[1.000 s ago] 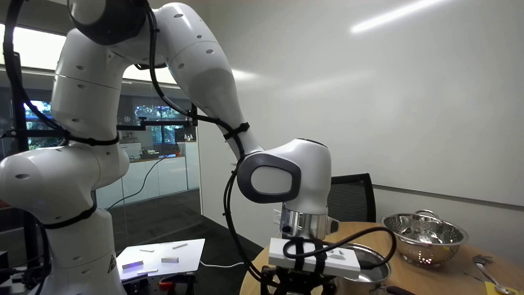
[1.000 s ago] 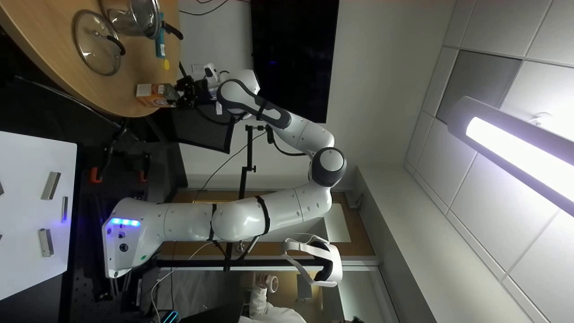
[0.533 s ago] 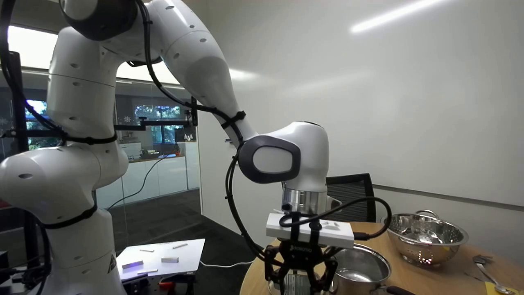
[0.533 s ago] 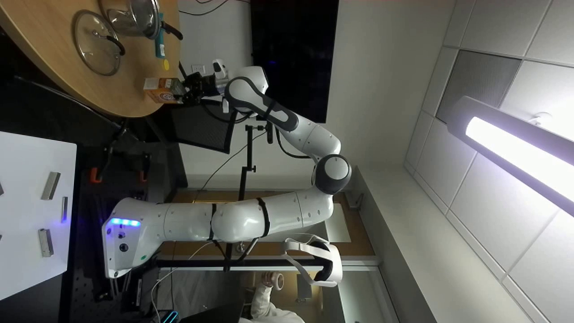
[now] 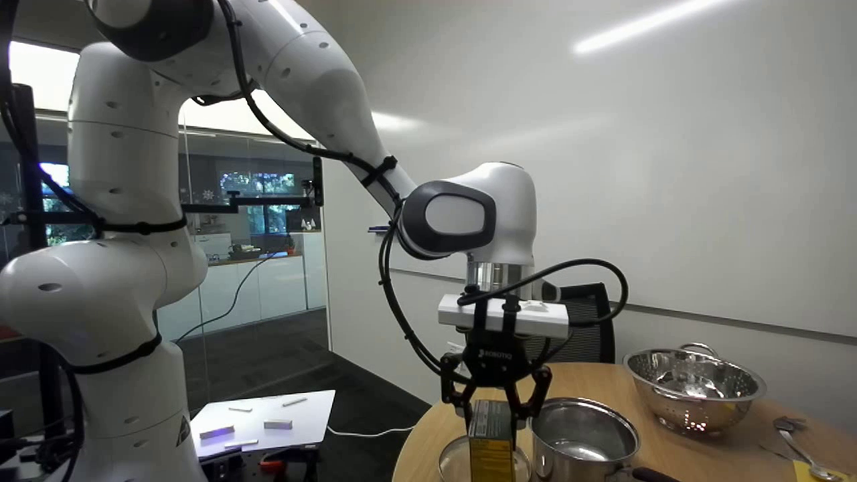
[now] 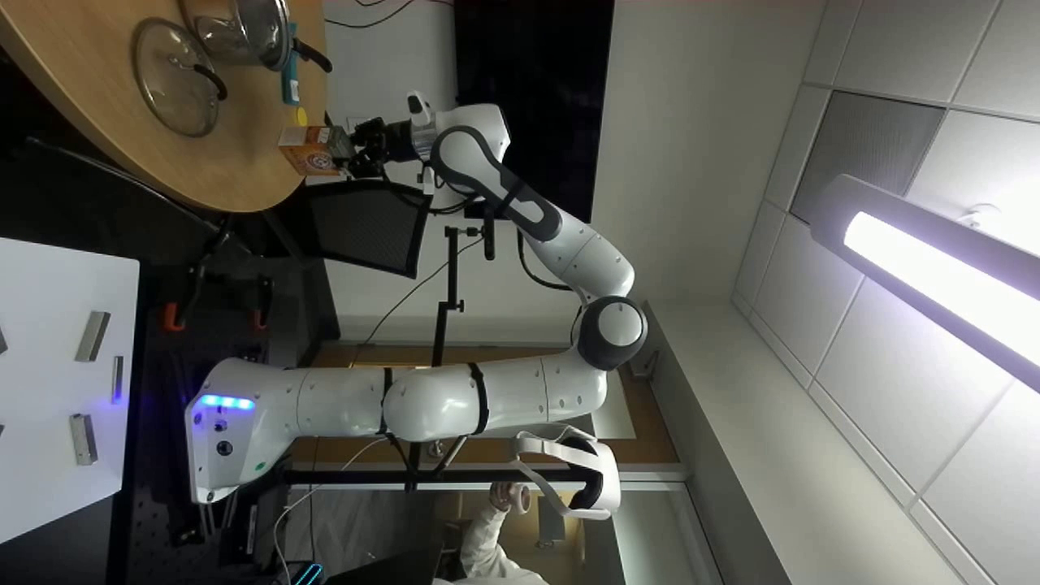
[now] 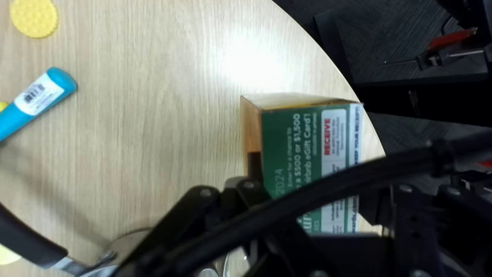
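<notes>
Orange cardboard carton, its green-printed top uppermost, was clamped in the gripper, seemingly raised above the tabletop near its curved edge. A shallow or uneven pinch could have let it slip and drop past that edge. The carton's lettering was legible only in the wrist view; the metal colander, near the wall-side edge, appeared only in an exterior view.

My table: pale wood, curved edge.
Pot: upright, open-topped.
Glass lid: lying just beside the pot.
Colander: upright, near my pot.
Blue handle: near the yellow disc.
</notes>
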Action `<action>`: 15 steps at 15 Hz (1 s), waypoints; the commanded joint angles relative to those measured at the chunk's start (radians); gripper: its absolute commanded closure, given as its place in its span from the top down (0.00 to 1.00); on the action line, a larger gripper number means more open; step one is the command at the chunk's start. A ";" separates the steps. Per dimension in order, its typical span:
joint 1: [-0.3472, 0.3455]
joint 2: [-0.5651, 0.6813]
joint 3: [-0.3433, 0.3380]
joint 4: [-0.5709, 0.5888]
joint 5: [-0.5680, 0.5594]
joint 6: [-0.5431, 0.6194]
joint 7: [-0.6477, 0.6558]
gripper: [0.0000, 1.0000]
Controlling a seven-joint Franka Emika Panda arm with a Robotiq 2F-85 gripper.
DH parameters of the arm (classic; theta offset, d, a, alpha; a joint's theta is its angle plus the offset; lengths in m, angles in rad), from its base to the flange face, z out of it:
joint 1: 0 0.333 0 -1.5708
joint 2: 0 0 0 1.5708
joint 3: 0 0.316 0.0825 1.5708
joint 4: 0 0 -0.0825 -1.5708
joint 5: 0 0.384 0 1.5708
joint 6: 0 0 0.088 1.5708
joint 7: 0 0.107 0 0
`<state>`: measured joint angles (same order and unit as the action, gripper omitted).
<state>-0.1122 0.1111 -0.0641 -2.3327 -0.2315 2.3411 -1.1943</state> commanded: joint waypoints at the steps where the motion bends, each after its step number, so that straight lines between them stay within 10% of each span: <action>1: 0.026 -0.049 0.017 0.057 0.018 -0.108 0.055 0.27; 15: 0.096 0.022 0.070 0.356 -0.008 -0.353 0.216 0.27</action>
<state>-0.0343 0.1032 -0.0036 -2.0612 -0.2092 2.0543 -1.0313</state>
